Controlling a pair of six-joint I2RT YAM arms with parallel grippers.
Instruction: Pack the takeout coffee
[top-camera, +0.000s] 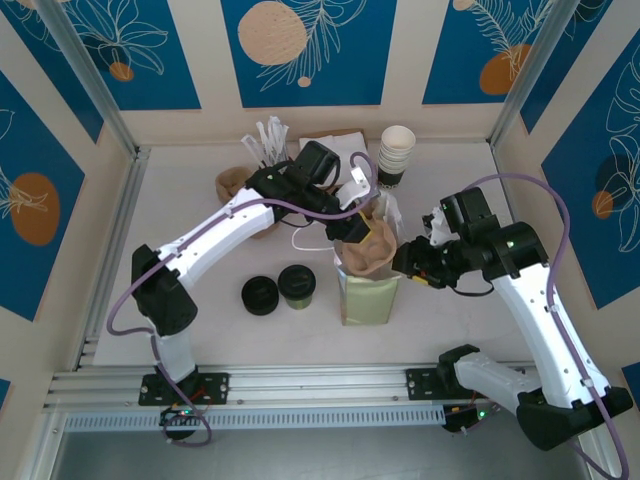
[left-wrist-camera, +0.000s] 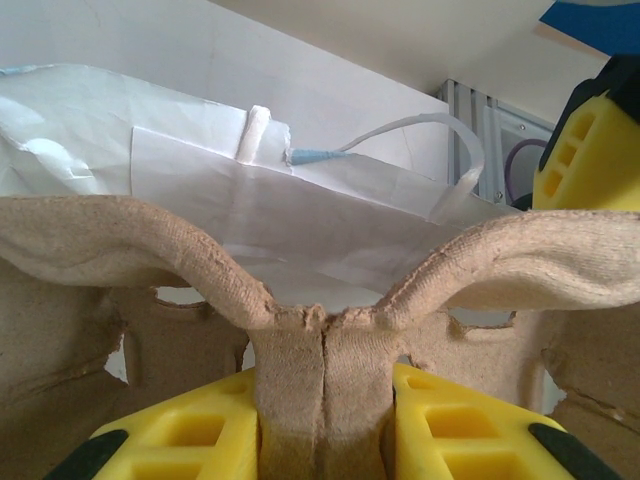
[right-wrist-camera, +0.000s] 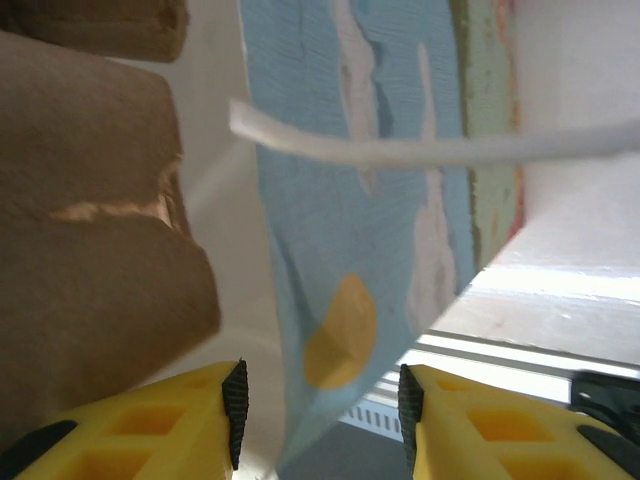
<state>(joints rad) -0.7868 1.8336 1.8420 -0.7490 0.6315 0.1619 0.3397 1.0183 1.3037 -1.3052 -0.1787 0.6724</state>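
Observation:
A small cup (top-camera: 297, 287) with a black lid and a green band stands on the table left of the paper bag (top-camera: 368, 296). A brown pulp cup carrier (top-camera: 366, 250) sits in the bag's open mouth. My left gripper (top-camera: 356, 212) is above it, shut on the carrier's middle handle (left-wrist-camera: 325, 360), which fills the gap between the yellow fingers (left-wrist-camera: 460, 420). My right gripper (top-camera: 405, 262) is at the bag's right rim. Its jaws (right-wrist-camera: 320, 410) stand open, with the bag's blue printed wall (right-wrist-camera: 340, 330) between the pads and touching neither. The carrier (right-wrist-camera: 90, 300) lies to their left.
A low black lid pile (top-camera: 260, 295) stands beside the cup. At the back are a stack of nested cups (top-camera: 397, 155), spare brown carriers (top-camera: 235, 185) and white stirrers (top-camera: 270, 140). The bag's white handle (right-wrist-camera: 400, 150) crosses ahead of the right gripper.

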